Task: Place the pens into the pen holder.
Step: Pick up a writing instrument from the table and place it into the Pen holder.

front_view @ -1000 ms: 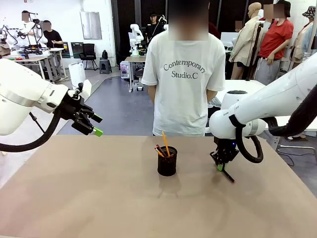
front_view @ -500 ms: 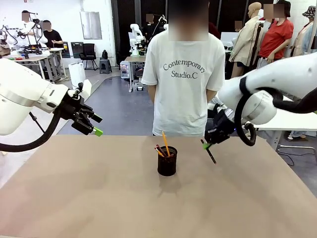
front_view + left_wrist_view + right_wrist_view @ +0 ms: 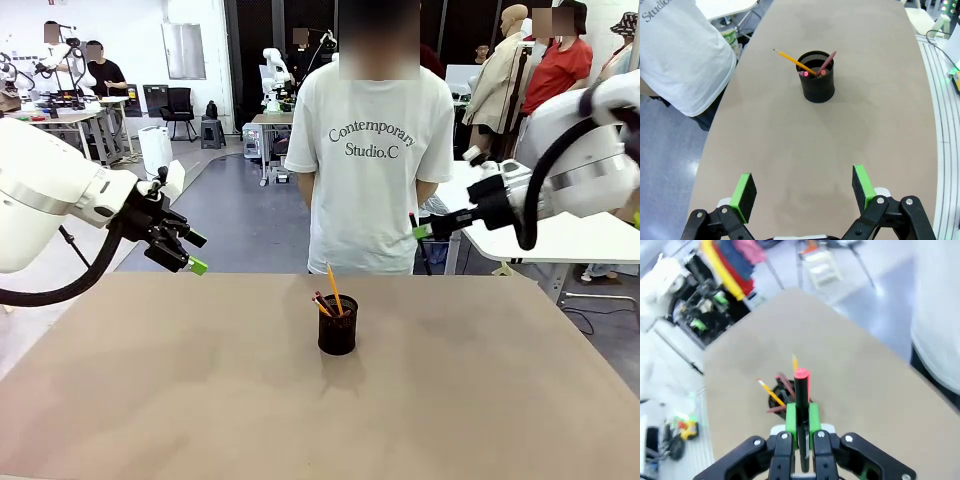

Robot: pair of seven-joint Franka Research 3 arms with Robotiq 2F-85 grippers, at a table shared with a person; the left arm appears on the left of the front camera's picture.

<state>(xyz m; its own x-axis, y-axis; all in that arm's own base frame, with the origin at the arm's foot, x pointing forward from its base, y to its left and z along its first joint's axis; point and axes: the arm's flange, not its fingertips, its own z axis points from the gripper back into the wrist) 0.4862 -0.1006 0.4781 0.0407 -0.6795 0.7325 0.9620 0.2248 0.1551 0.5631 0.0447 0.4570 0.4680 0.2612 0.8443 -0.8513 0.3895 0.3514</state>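
Observation:
The black mesh pen holder [image 3: 337,326] stands mid-table with a yellow-orange pen [image 3: 333,287] and a reddish-brown pen [image 3: 321,303] leaning in it. My right gripper [image 3: 424,231] hangs high above the table, to the right of the holder, shut on the black pen [image 3: 414,222]. In the right wrist view that gripper [image 3: 801,419] clamps the black pen [image 3: 801,395], red tip pointing away, with the pen holder [image 3: 774,399] on the table beyond. My left gripper [image 3: 195,253] is raised at the far left, open and empty. In its wrist view the gripper [image 3: 803,187] faces the pen holder [image 3: 817,79].
A person in a white T-shirt [image 3: 375,150] stands at the far edge of the table, just behind the holder and near the right gripper. The brown tabletop [image 3: 200,380] is bare around the holder. A white table [image 3: 560,235] stands behind on the right.
My right gripper has lifted the black pen off the table right of the holder and carried it up and back, swinging from pointing down to nearly level. The left arm stayed still.

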